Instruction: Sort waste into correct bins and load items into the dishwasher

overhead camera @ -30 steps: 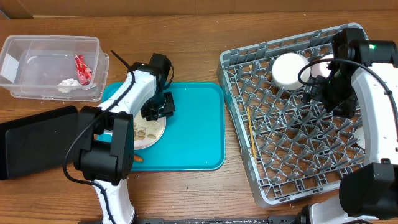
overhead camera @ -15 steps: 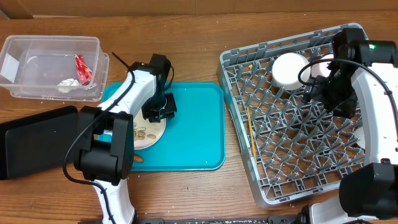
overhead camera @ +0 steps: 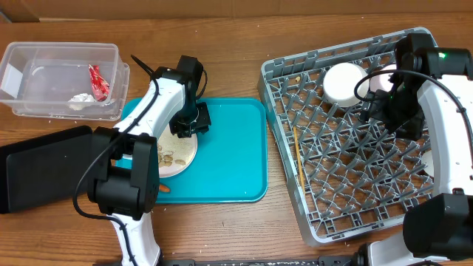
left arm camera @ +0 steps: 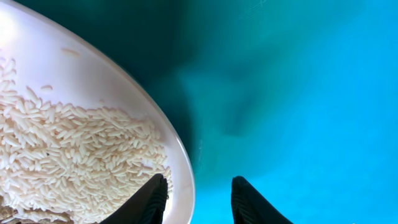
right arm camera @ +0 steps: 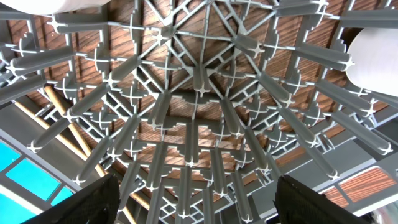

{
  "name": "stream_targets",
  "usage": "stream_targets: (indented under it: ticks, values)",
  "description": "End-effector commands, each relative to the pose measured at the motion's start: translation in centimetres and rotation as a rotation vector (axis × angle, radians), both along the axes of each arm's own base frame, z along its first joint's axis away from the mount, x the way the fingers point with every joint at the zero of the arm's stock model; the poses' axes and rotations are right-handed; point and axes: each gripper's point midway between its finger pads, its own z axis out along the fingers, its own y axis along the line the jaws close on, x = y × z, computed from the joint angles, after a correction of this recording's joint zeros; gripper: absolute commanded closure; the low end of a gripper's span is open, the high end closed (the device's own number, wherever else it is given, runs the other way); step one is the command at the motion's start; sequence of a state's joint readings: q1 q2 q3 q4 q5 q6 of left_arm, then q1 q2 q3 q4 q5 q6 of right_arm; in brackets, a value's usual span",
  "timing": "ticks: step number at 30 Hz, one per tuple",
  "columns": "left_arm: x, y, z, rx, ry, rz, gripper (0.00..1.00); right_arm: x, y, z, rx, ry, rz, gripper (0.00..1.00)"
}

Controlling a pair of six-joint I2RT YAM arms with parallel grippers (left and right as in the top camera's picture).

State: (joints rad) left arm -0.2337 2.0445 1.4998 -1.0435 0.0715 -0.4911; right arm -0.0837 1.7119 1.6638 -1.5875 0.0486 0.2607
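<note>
A white plate [overhead camera: 176, 154] with rice [left arm camera: 74, 143] and beige food bits lies on the left of a teal tray [overhead camera: 229, 159]. My left gripper [overhead camera: 191, 124] is at the plate's far right rim [left arm camera: 177, 155]. It is open, with one finger over the rice and the other over the tray. The grey dishwasher rack [overhead camera: 355, 140] holds an upturned white bowl [overhead camera: 344, 81] and a chopstick [overhead camera: 297, 159]. My right gripper [overhead camera: 392, 111] hangs wide open over the rack's pegs [right arm camera: 198, 186] with nothing in it. A small carrot [overhead camera: 163, 188] lies by the plate.
At the far left a clear tub [overhead camera: 63, 77] holds a red wrapper [overhead camera: 97, 81] and a whitish scrap [overhead camera: 80, 100]. A black tray [overhead camera: 44, 166] sits in front of the tub. In the right wrist view a white rounded item [right arm camera: 373, 59] sits among the pegs.
My left gripper has shifted slightly toward the far edge of the plate. The right arm has not moved.
</note>
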Motion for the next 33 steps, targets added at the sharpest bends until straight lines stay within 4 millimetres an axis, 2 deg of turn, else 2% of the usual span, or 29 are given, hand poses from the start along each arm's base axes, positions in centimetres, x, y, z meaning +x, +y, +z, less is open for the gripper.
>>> stream_targets:
  ticks: [1,12,25,33]
  values:
    - [0.7,-0.6,0.1,-0.012,-0.019,-0.003,0.63,0.0,0.1,0.6,0.003,-0.026,0.005,0.18]
    - [0.9,-2.3,-0.2,-0.010,-0.050,-0.042,0.62,-0.1,0.1,0.6,0.004,-0.025,0.005,0.18]
    - [0.9,-2.3,-0.4,-0.003,-0.050,-0.041,0.63,-0.3,0.1,0.6,0.004,-0.017,0.005,0.18]
    - [0.2,-2.1,-2.8,0.018,0.015,-0.045,0.63,-0.4,0.1,0.6,0.005,-0.011,0.005,0.18]
